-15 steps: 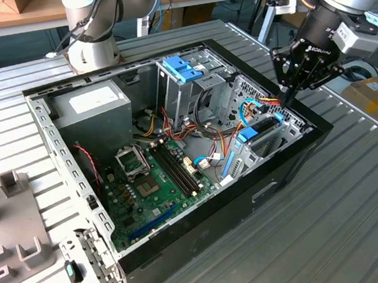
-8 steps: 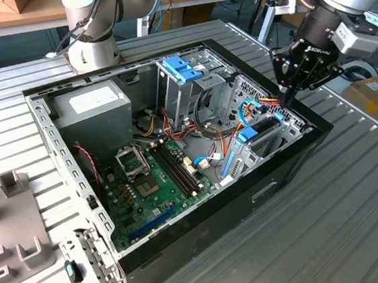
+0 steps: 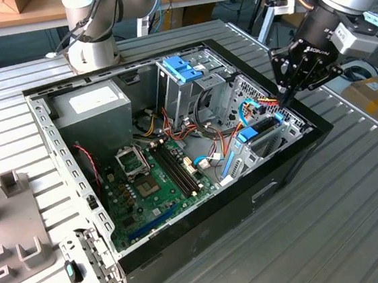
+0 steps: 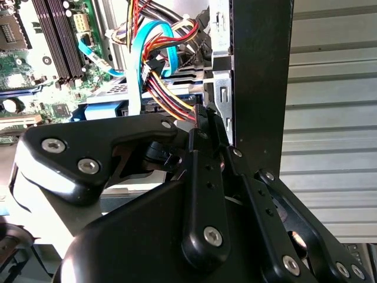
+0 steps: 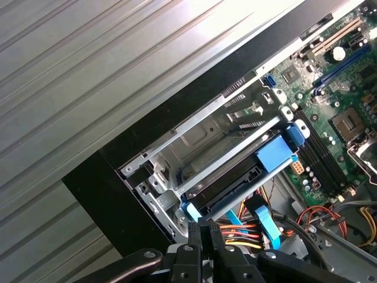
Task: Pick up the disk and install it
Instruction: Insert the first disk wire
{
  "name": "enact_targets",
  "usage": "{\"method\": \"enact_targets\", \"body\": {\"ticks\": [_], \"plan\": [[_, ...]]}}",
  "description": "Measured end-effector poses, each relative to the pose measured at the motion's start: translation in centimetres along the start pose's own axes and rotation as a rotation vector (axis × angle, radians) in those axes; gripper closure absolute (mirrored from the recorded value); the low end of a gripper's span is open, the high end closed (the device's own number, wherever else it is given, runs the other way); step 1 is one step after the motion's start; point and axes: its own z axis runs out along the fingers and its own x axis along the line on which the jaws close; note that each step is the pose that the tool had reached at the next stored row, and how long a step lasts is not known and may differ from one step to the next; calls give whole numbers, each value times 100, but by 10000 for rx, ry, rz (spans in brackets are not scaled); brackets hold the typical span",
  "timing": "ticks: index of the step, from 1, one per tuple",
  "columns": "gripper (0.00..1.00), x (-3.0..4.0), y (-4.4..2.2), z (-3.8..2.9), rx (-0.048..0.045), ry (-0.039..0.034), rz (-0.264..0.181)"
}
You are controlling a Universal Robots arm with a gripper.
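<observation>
An open desktop computer case point(image 3: 187, 250) lies on its side on a ribbed metal table point(image 3: 357, 198), its innards laid bare. At the exterior view's left sits the grey power supply box point(image 3: 94, 107), with the green motherboard point(image 3: 146, 186) below it; toward the middle stands a metal drive cage topped by a blue plastic handle point(image 3: 182, 68); at the exterior view's right, in the corner of the chassis, is the drive bay point(image 3: 269, 136).

The disk point(image 3: 259, 131) — silver metal edged by its blue carrier frame — already rests in that bay, slotted between the bay's rails, as the first wrist view shows point(image 5: 235, 180). Its long axis runs along the rails, from the case's corner wall toward the motherboard, with the blue carrier tab at the motherboard end.

The arm's black gripper point(image 3: 284, 97) hangs directly over the corner end of the disk, beside a bundle of red, yellow and orange power wires point(image 4: 168, 100) and a light-blue data cable point(image 4: 147, 41). Its fingers point(image 5: 203, 236) are pressed together with no gap between them and grasp nothing — the closed tips sit at or just above the disk's rear edge, though contact cannot be confirmed. From the tool, the rest of the disk stretches away toward the motherboard.
</observation>
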Motion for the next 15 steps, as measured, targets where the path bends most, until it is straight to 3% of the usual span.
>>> {"method": "enact_targets", "body": {"ticks": [15], "plan": [[83, -44, 32, 3, 0, 0, 0]]}}
